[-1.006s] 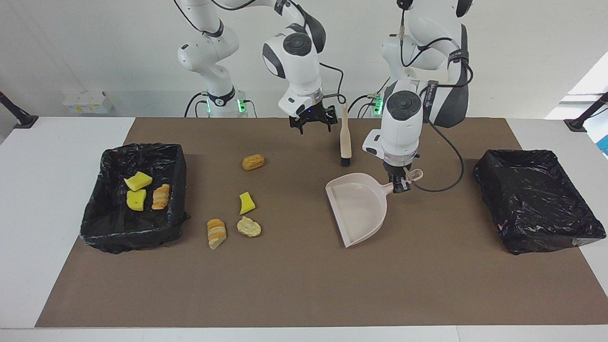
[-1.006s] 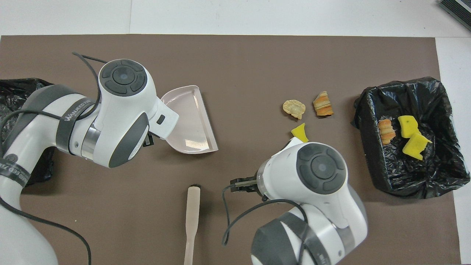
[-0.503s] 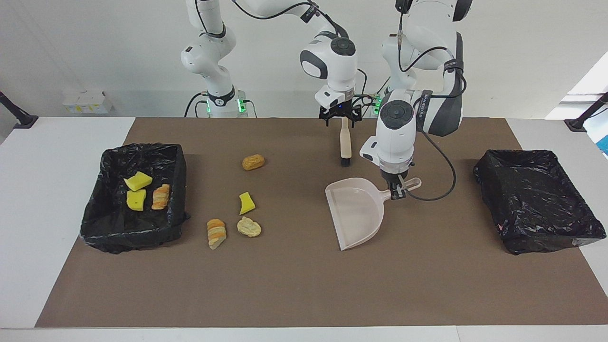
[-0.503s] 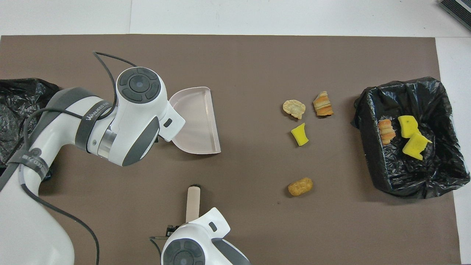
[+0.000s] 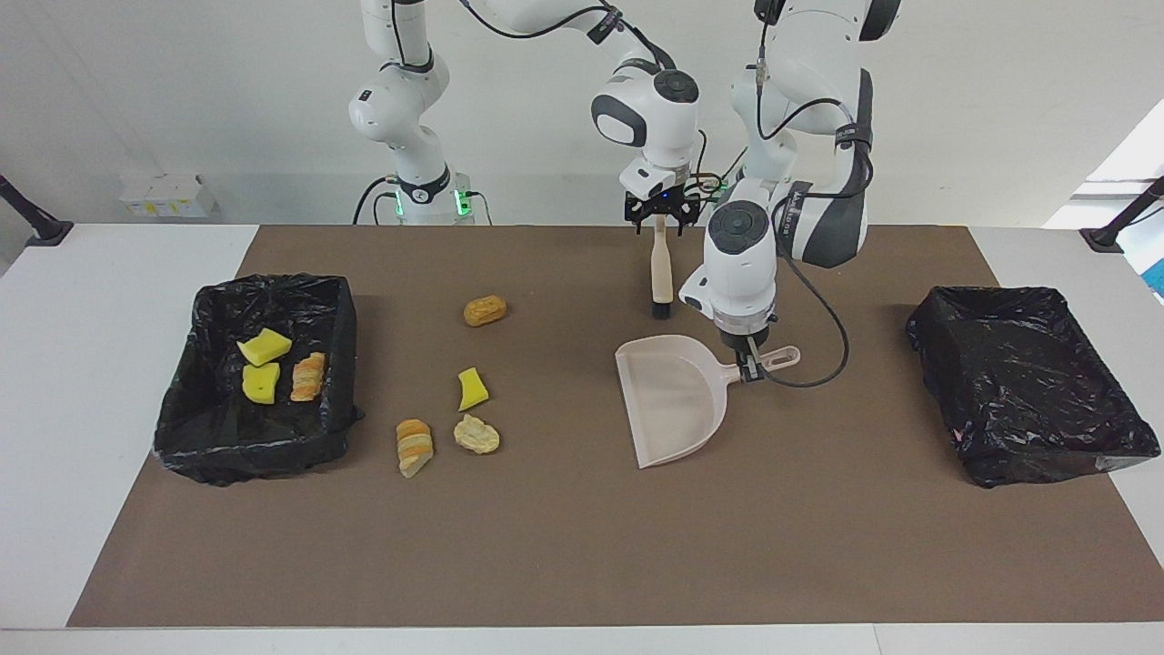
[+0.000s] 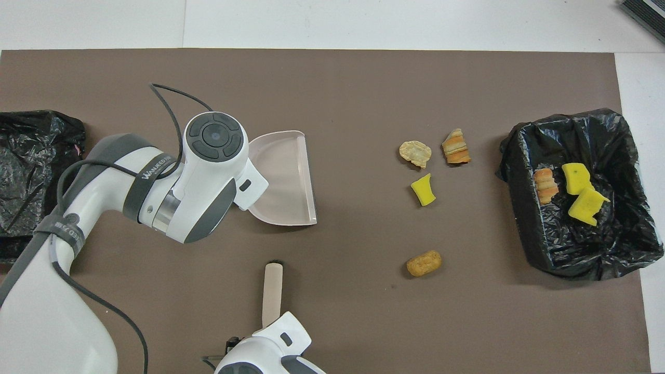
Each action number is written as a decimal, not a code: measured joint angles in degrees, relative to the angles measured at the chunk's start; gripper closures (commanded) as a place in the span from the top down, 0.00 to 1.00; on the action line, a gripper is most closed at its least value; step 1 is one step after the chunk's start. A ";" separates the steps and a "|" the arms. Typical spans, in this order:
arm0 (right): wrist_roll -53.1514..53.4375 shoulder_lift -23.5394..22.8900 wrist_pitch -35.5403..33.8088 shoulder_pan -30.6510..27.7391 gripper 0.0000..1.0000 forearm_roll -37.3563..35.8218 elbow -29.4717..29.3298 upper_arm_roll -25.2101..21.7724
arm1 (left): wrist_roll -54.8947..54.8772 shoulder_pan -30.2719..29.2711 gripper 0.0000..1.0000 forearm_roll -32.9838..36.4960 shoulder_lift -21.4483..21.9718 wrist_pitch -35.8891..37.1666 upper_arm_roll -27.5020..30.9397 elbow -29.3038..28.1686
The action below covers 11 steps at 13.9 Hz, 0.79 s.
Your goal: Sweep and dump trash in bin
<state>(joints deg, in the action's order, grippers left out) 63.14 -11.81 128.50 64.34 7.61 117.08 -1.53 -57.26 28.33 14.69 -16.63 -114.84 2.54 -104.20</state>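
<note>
Four trash scraps lie on the brown mat: a golden-brown roll (image 5: 485,311) (image 6: 424,263), a yellow sponge chunk (image 5: 471,389) (image 6: 423,189), a striped pastry (image 5: 414,446) (image 6: 456,147) and a pale pastry (image 5: 476,435) (image 6: 415,153). Two yellow chunks (image 5: 264,347) and one pastry (image 5: 307,377) lie in the black-lined bin (image 5: 255,455) (image 6: 571,254) at the right arm's end. My left gripper (image 5: 750,366) is shut on the handle of the beige dustpan (image 5: 668,400) (image 6: 283,176), whose mouth faces the scraps. My right gripper (image 5: 661,220) is open astride the handle end of the brush (image 5: 662,273) (image 6: 271,291).
A second black-lined bin (image 5: 1028,382) (image 6: 31,156) stands at the left arm's end of the table with nothing in it. The brush lies nearer to the robots than the dustpan. A cable (image 5: 818,364) hangs from the left arm beside the dustpan handle.
My right gripper has swung from near the roll to the brush's handle end and come down on it. My left gripper has shifted and turned the dustpan toward the scraps.
</note>
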 measured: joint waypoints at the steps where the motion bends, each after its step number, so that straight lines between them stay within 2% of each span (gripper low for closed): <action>1: 0.00 -0.71 0.24 0.42 0.74 0.00 0.00 0.00 | 0.00 0.23 0.00 0.33 0.03 -0.14 -0.02 -0.27; 2: 0.00 -1.23 0.24 0.54 0.59 0.00 -0.01 -0.01 | 0.00 0.59 0.00 0.66 0.06 -0.33 0.00 -0.59; 7: 0.00 -1.51 -0.46 0.53 0.55 0.04 -0.09 -0.25 | 0.17 2.26 0.00 3.25 0.14 -2.78 -0.01 -2.48; 8: 0.00 -1.51 -0.50 0.53 0.36 0.04 -0.13 -0.25 | 0.17 2.30 0.00 3.30 0.17 -3.38 -0.01 -2.91; 9: 0.00 -1.51 -0.54 0.53 0.08 0.04 -0.13 -0.25 | 0.17 2.31 0.00 3.31 0.20 -3.74 -0.01 -3.17; 10: 0.00 -1.51 -0.55 0.53 0.00 0.04 -0.14 -0.25 | 0.20 2.32 0.00 3.31 0.23 -3.88 -0.01 -3.29; 11: 0.00 -1.51 -0.56 0.53 0.00 0.04 -0.15 -0.25 | 0.25 2.34 0.00 3.31 0.28 -3.96 -0.01 -3.37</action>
<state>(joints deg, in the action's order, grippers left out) 63.14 -13.31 127.93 64.87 7.65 116.93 -1.78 -57.01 30.67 18.00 -16.35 -118.79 2.54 -107.57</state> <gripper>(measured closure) 0.564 0.687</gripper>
